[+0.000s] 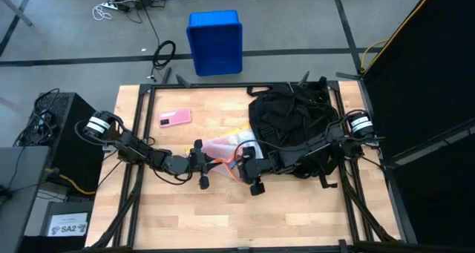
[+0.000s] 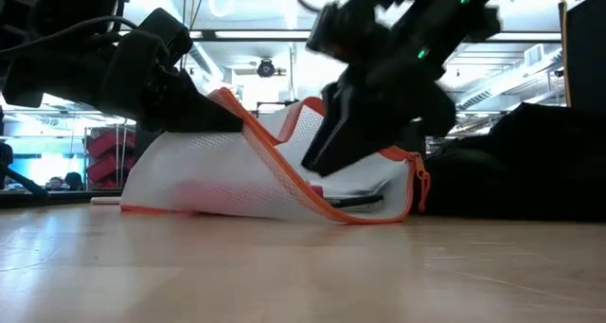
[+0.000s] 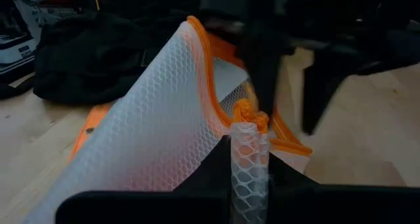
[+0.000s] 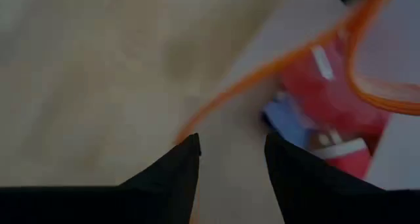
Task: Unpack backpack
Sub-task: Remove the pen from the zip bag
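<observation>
The black backpack [image 1: 293,127] lies on the right half of the table. To its left a white mesh pouch [image 1: 225,148] with orange trim rests with its underside on the wood, its mouth lifted [image 2: 275,176]. My left gripper [image 1: 202,162] is shut on the pouch's raised edge. My right gripper [image 4: 231,145] reaches over the backpack and slants down at the pouch's mouth [image 2: 322,157], its fingers apart. Red and blue things [image 4: 328,112] show inside the pouch. My left gripper pinches a bunched strip of the mesh [image 3: 248,159] just below the orange-trimmed mouth edge [image 3: 249,115] between its two fingers. It comes nearly level from the table's left. That edge is held up, and the pouch's underside [image 2: 237,207] stays on the table. Whether my right gripper touches the pouch, I cannot tell.
A flat pink thing [image 1: 175,118] lies on the table's far left part. A blue crate [image 1: 215,41] stands on the floor beyond the far edge. Bare wood [image 1: 223,216] stretches along the near side. The backpack's straps [image 1: 326,180] trail toward the right edge.
</observation>
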{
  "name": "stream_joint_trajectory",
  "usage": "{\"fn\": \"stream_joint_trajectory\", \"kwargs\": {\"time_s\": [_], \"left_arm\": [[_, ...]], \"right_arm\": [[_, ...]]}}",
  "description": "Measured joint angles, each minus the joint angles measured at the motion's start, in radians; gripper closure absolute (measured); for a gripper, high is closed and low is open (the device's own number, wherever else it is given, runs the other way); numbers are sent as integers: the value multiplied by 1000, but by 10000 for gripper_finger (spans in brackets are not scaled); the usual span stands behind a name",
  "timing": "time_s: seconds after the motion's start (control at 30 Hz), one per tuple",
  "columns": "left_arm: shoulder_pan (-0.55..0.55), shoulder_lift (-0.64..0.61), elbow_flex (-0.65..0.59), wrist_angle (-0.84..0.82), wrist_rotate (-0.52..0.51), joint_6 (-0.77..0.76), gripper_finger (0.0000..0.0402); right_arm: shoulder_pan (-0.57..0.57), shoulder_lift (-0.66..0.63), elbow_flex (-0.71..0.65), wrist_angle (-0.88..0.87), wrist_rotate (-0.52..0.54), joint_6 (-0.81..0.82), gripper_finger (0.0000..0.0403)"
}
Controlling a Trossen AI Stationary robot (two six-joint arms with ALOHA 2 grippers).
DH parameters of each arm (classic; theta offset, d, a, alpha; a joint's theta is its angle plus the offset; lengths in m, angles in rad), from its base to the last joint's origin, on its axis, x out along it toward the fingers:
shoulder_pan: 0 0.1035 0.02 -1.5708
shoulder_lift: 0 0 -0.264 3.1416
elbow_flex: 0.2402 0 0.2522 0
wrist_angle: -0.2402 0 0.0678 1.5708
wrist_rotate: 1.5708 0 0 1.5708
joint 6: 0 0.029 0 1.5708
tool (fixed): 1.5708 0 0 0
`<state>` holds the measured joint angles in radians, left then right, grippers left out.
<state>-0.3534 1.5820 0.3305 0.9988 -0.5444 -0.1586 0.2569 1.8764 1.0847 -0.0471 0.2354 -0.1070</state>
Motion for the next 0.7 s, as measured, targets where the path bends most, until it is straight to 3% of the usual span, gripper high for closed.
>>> {"fn": "stream_joint_trajectory", "kwargs": {"time_s": [0.23,0.7], "left_arm": [[0,0,0,1,18,-1,401],[0,0,0,0,45,-6,402]], "right_arm": [[-80,20,0,30,37,-31,270],[-170,20,0,41,43,-135,216]]}}
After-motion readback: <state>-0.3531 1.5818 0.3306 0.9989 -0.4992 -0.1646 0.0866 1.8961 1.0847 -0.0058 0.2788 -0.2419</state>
